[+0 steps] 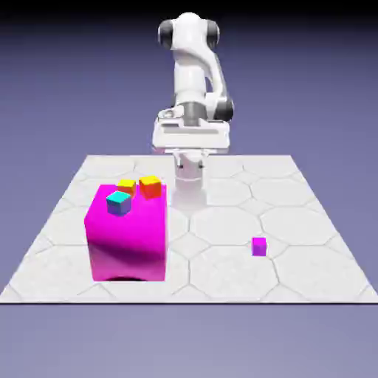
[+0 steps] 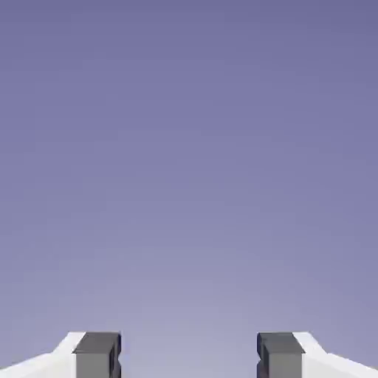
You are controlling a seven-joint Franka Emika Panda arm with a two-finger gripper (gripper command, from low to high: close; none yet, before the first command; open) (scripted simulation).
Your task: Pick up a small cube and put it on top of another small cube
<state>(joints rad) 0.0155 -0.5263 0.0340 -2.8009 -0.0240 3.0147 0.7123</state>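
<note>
Cubes for this task sit in two places. Three small ones rest on top of a large magenta block (image 1: pixel 127 235) at the exterior view's left: a cyan-topped cube (image 1: pixel 118 202) near the block's front edge, a yellow-topped cube (image 1: pixel 127 185) behind it, and an orange cube (image 1: pixel 150 187) just beside the yellow one. A fourth, small purple cube (image 1: pixel 259 246), lies alone on the counter (image 1: pixel 295 221), well apart from the block toward the exterior view's right.

The hand (image 2: pixel 189 354) is empty and fully spread: in the hand view the two grey fingertips (image 2: pixel 96 354) stand wide apart at the bottom edge with only backdrop between them. That view shows no cube and no counter, so the hand is judged to be pointed away from the work area, raised near the arm's base (image 1: pixel 190 159).

Step in hand: approach and selection, with no pick begun.

Recommended procedure:
- Select the purple cube as the pick target. It is judged the easiest, having open space on every side.
- Turn the hand downward until the target appears centred between the fingertips.
- Align the fingertips with two opposite flat faces before descending.
- Choose the cyan-topped cube as the base; it stands apart from its neighbours, so a release there risks less disturbance.
</note>
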